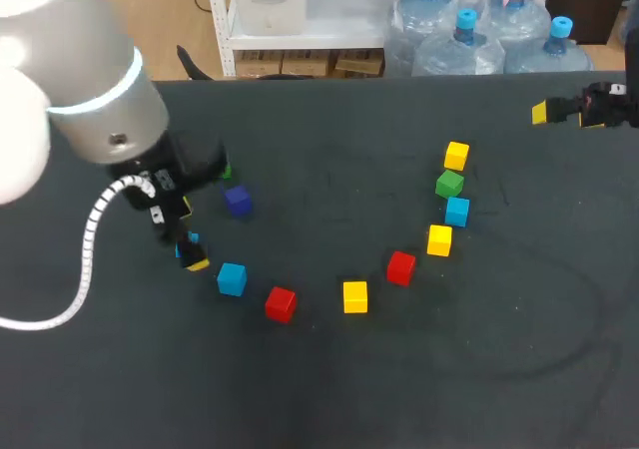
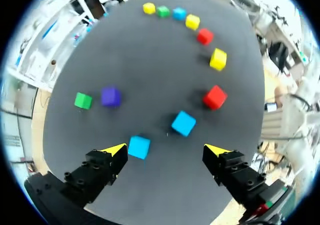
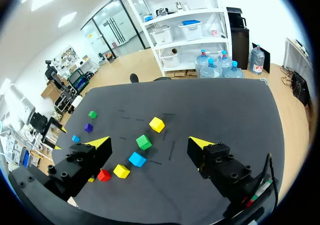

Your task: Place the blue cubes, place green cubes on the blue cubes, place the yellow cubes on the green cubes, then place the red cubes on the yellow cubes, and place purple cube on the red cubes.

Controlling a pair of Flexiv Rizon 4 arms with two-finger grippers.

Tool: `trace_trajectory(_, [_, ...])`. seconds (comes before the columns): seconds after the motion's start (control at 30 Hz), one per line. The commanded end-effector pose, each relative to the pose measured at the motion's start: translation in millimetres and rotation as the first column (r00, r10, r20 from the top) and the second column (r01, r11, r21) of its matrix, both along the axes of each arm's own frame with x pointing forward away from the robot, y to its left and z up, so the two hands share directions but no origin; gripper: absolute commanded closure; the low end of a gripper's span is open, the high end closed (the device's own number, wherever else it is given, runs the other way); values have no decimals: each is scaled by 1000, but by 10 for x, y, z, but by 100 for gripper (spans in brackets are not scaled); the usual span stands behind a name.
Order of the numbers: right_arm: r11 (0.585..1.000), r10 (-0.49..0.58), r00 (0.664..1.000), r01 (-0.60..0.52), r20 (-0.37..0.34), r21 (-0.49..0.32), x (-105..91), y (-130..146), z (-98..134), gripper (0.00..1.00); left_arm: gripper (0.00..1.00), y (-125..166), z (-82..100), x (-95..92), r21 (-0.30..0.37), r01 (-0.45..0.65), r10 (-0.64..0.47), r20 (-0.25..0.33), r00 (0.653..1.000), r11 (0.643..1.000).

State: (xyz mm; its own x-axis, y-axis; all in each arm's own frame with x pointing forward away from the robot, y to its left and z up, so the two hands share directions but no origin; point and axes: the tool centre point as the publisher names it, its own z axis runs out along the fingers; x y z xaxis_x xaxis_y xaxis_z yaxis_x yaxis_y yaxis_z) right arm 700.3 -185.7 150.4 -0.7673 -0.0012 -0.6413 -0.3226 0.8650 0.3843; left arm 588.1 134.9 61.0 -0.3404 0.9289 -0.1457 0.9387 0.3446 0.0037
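Flat on the table [image 2: 150, 60], a blue cube [image 2: 139, 147] well below the wide-apart fingers of the left gripper [image 2: 167, 150], not clamped. Just ahead, a second blue cube [image 2: 183, 123], turned corner-on to the gripper. Beyond it a near red cube [image 2: 215, 97] and a near yellow cube [image 2: 218, 59], then a row curving away: far red cube [image 2: 204, 36], middle yellow cube [image 2: 192, 21], far blue cube [image 2: 179, 14], far green cube [image 2: 163, 11], end yellow cube [image 2: 149, 8]. Off to one side, purple cube [image 2: 110, 96] and lone green cube [image 2: 83, 100] close together. Every cube single, straight on the table. Right gripper [image 3: 149, 142] by the table's far right corner, well apart from the cubes, fingers spread, holding nothing
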Motion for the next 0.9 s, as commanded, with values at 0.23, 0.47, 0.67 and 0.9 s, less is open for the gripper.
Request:
trace_trajectory(0.23, [1000,-3,1000,3,1,-2,-4,6,1,0,0,-26,-7,42,289,105,-74,-117,990,952])
trace_trajectory(0.47, [1000,-3,1000,3,1,-2,-4,6,1,0,0,-26,-7,42,289,105,-74,-117,990,952])
trace_trajectory(0.67, [1000,-3,1000,3,1,-2,-4,6,1,0,0,-42,-119,98,251,61,-60,-12,998,966])
trace_trajectory(0.9, [1000,-3,1000,3,1,-2,-4,6,1,0,0,111,-253,-6,144,77,-78,-1,997,987])
